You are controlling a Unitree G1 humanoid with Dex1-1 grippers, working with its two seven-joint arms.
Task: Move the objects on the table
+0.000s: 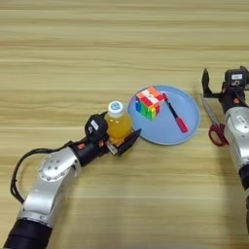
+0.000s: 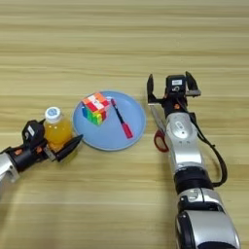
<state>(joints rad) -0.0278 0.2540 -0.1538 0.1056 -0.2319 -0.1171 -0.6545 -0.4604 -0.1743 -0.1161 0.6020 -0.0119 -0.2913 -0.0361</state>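
While our left hand (image 1: 113, 137) clasps the orange-juice bottle (image 1: 117, 123) between its two black fingers, the bottle stands upright on the worktop (image 1: 97, 53), white cap up, just beside the left rim of a blue plate (image 1: 190, 107). On that plate we see the multicoloured puzzle cube (image 1: 149, 102) resting toward the left side, and the red-and-black pen (image 1: 174, 115) lying slantwise beside it, near the plate's middle. Our right hand (image 2: 173, 89) hovers to the right of the plate, its fingers spread wide and holding nothing. Beneath that arm a pair of red-handled scissors (image 2: 159, 130) lies on the wood, just off the plate's right rim.
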